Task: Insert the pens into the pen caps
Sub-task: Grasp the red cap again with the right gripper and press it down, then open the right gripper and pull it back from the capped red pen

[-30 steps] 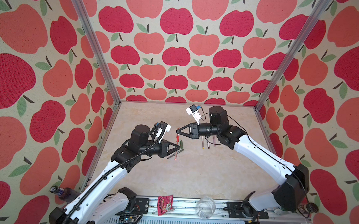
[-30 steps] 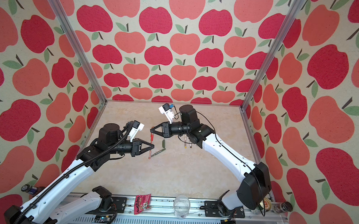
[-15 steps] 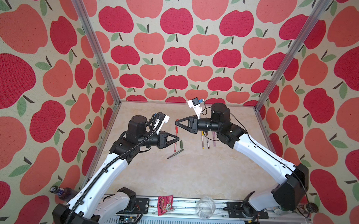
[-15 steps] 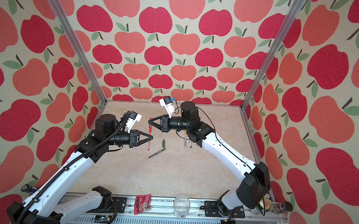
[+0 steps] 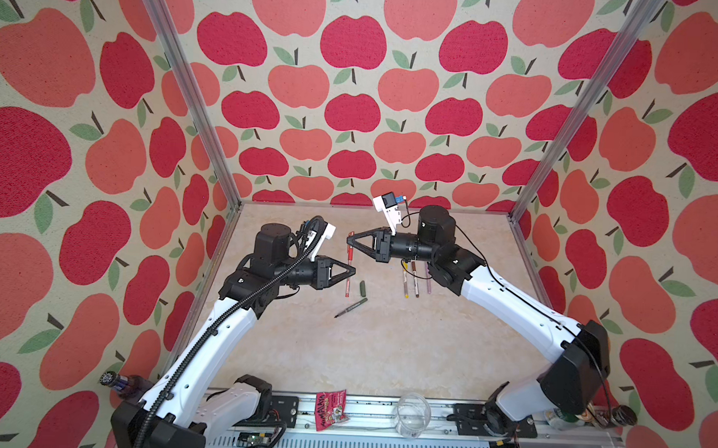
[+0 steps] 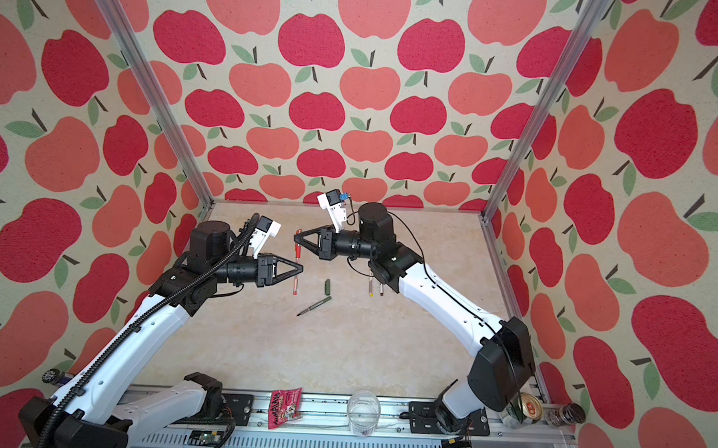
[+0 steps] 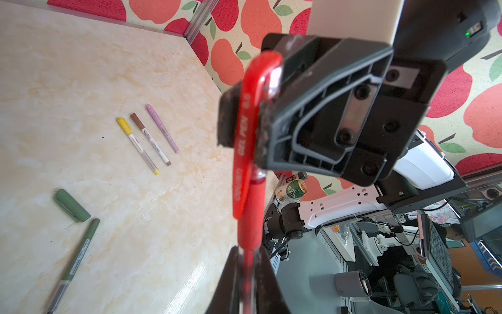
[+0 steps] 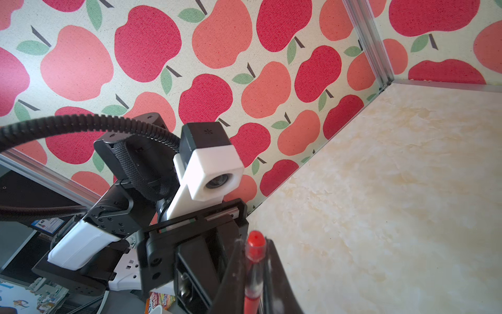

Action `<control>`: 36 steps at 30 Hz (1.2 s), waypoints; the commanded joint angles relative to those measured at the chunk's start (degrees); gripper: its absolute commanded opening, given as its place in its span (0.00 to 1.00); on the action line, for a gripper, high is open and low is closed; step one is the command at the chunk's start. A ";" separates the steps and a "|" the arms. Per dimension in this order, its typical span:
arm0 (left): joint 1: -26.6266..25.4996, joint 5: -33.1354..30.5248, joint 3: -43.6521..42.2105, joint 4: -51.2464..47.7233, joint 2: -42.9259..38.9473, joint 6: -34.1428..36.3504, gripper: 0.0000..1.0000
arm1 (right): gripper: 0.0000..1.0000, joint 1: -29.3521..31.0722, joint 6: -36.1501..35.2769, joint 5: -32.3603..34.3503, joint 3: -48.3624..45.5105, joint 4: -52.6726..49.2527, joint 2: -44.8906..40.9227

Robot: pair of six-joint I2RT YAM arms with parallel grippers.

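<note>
In both top views a red pen [image 5: 349, 258] [image 6: 297, 253] hangs in the air above the table between my two grippers. My left gripper [image 5: 353, 270] [image 7: 245, 252] is shut on its barrel [image 7: 251, 217]. My right gripper [image 5: 349, 242] [image 8: 254, 247] is shut on the red cap [image 7: 244, 122], and the pen's end sits inside it. On the table lie a dark green pen [image 5: 351, 308] [image 7: 78, 255] and, beside it, its loose green cap [image 5: 363, 289] [image 7: 72, 205]. Three capped pens lie side by side: yellow [image 7: 137, 145], brown [image 7: 149, 138] and lilac [image 7: 162, 127].
A red snack packet [image 5: 330, 404] and a clear glass cup [image 5: 413, 414] sit on the front rail. Bottles and cans stand at the front corners. Apple-print walls close in the table on three sides.
Both grippers have moved together up and toward the back wall with the red pen between them, away from the green pen and cap. Both stayed shut.
</note>
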 commanded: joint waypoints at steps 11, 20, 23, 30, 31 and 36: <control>6.13 -3.06 10.25 26.84 0.80 -2.51 0.07 | 0.00 7.87 2.40 -10.33 -12.22 -11.82 3.10; 6.31 -2.69 10.97 27.36 2.51 -2.95 0.07 | 0.00 9.16 4.00 -10.07 -14.25 -9.62 2.83; 6.31 -2.49 10.33 27.17 2.07 -2.95 0.07 | 0.00 8.91 2.98 -9.89 -13.05 -11.21 2.50; 6.27 -1.59 4.35 26.69 -0.92 -4.02 0.08 | 0.05 5.42 1.42 -9.42 -7.57 -13.40 1.93; 6.29 -1.46 3.07 26.73 -1.35 -4.30 0.08 | 0.06 4.77 1.35 -9.08 -6.54 -13.29 1.86; 5.26 -1.76 -5.19 25.77 -4.61 -5.65 0.08 | 0.17 1.46 2.23 -7.49 -0.66 -10.79 2.20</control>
